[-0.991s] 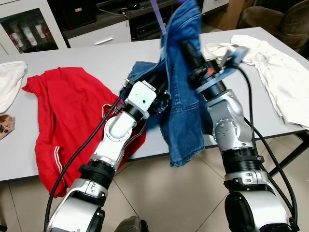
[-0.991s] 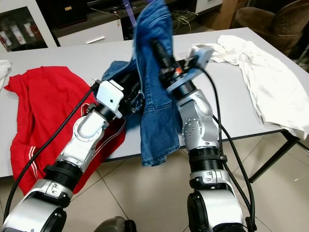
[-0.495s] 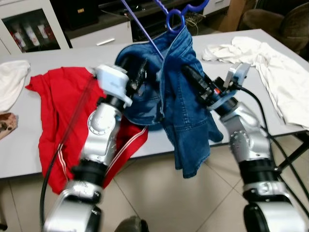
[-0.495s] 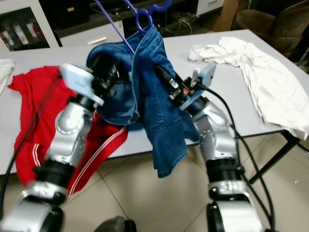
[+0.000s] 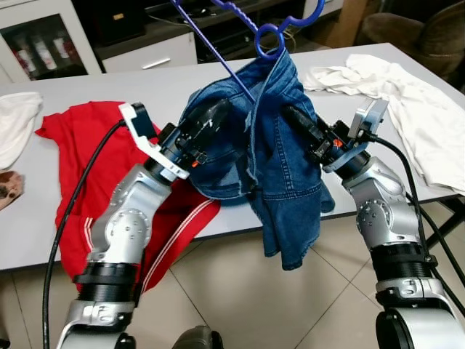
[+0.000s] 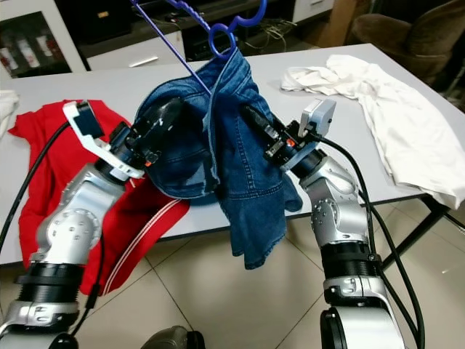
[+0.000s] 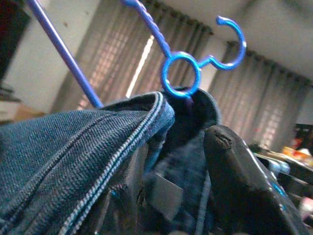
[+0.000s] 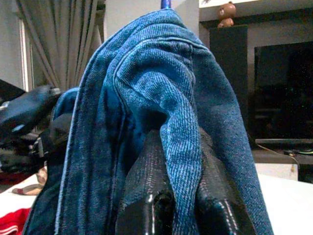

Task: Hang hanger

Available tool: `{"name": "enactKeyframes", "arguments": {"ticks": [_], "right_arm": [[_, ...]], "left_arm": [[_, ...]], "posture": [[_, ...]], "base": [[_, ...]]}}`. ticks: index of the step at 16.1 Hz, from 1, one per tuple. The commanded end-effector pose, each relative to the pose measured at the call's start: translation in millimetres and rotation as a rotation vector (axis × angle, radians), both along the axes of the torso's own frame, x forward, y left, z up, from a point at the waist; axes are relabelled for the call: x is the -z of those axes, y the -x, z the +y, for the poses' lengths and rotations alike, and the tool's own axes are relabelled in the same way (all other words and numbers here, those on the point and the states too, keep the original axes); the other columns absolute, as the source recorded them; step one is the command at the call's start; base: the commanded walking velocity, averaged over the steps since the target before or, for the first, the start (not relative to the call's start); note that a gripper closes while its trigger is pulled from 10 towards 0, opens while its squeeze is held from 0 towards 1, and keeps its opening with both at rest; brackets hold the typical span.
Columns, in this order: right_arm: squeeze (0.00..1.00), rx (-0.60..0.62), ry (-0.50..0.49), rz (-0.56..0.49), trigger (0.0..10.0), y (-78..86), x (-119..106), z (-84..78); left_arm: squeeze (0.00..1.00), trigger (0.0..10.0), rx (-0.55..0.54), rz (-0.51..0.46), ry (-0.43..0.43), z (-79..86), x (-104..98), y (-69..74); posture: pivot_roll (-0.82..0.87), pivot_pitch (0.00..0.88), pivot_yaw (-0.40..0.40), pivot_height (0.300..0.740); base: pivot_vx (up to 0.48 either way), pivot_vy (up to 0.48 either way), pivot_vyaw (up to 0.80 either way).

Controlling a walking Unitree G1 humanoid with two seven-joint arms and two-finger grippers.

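A blue plastic hanger [image 5: 270, 38] is held up over the table's front edge, its hook pointing up. A denim garment [image 5: 280, 174] hangs from its neck and reaches below the table edge. My right gripper [image 5: 294, 120] is shut on a fold of the denim, pinched between both fingers [image 8: 146, 196]. My left gripper [image 5: 214, 120] is pushed into the denim from the other side. Its fingers [image 7: 244, 186] stand apart, with cloth draped over one. The hanger's ring [image 7: 181, 78] shows just above the collar.
A red shirt [image 5: 80, 160] lies on the grey table [image 5: 145, 83] at my left and hangs over its front edge. White clothes lie at the right [image 5: 407, 102] and far left [image 5: 14, 123]. Behind the table stand a glass cabinet [image 5: 43, 40] and an armchair [image 5: 421, 29].
My left gripper has risen and my right one has sunk, and the hanger's hook has come into view at the top. My left arm has swung outward and its wrist has turned.
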State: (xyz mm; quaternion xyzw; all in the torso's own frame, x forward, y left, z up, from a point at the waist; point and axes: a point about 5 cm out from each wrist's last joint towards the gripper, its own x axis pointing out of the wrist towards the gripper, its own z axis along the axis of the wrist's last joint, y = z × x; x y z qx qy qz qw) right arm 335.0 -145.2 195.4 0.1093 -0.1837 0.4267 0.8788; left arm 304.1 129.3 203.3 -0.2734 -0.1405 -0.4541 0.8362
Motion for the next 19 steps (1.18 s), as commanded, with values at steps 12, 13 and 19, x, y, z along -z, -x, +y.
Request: {"name": "enactKeyframes", "arguments": {"ticks": [12, 13, 19], "right_arm": [[0.0, -0.083, 0.069, -0.052, 10.0, 10.0, -3.3, -4.8], [0.0, -0.124, 0.099, -0.062, 10.0, 14.5, -2.0, -3.1], [0.0, -0.077, 0.39, -0.143, 10.0, 10.7, 2.4, -4.0]], "left_arm": [[0.0, 10.0, 0.174, -0.12, 0.009, 17.0, -33.5, 22.5], [0.0, 10.0, 0.156, -0.116, 0.009, 20.5, -33.8, 20.2], [0.37, 10.0, -0.152, -0.323, -0.762, 31.0, -11.7, 1.6]], "posture": [[-0.01, 0.0, 0.068, 0.736], [-0.01, 0.0, 0.071, 0.736], [-0.01, 0.0, 0.069, 0.736]], "base": [[0.0, 0.0, 0.0], [0.0, 0.0, 0.0], [0.0, 0.0, 0.0]]}}
